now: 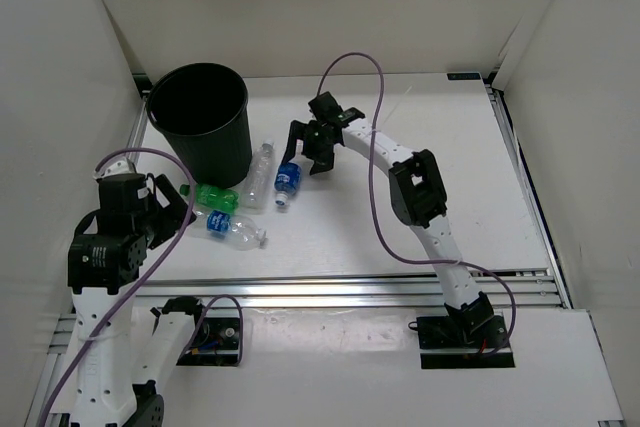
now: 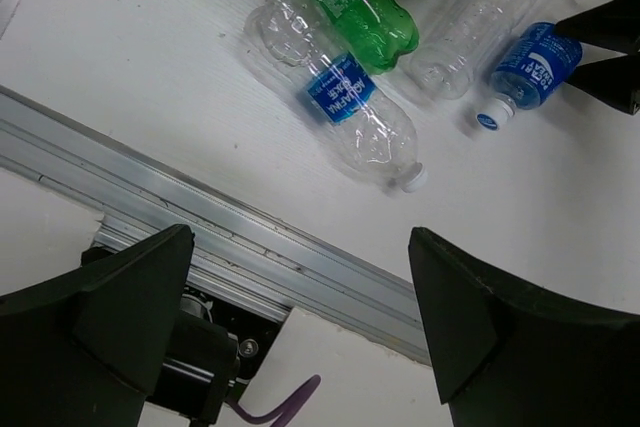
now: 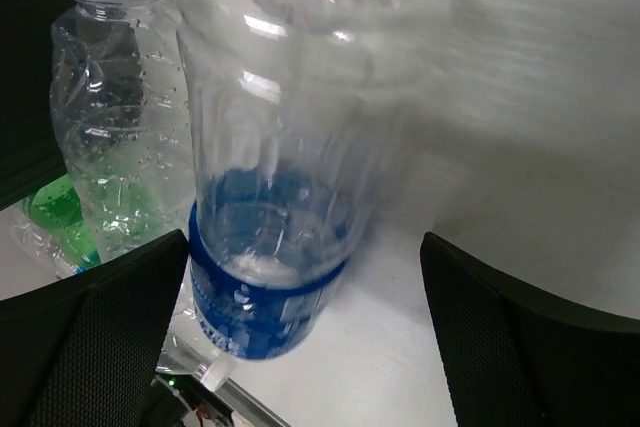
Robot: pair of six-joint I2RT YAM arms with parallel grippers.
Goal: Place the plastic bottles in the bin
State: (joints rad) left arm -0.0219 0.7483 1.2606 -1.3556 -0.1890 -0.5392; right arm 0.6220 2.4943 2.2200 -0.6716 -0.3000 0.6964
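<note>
All four plastic bottles (image 1: 232, 228) lie on the bench (image 1: 430, 117) beside the bin (image 1: 215, 152). The right gripper (image 1: 304, 165) is spread wide with a finger on each side of the blue-label bottle (image 1: 287, 179) and is not squeezing it, and the left gripper (image 2: 300, 242) is spread wide too, holding nothing. The bottle is round and slippery, so a squeeze could make it roll or pop out, and a finger could bump the clear bottle (image 1: 258, 172) just beside it. The bin is tall and close to the left wall (image 1: 70, 67), so a bottle carried too low could hit its rim; the right side of the bench has more room.
</note>
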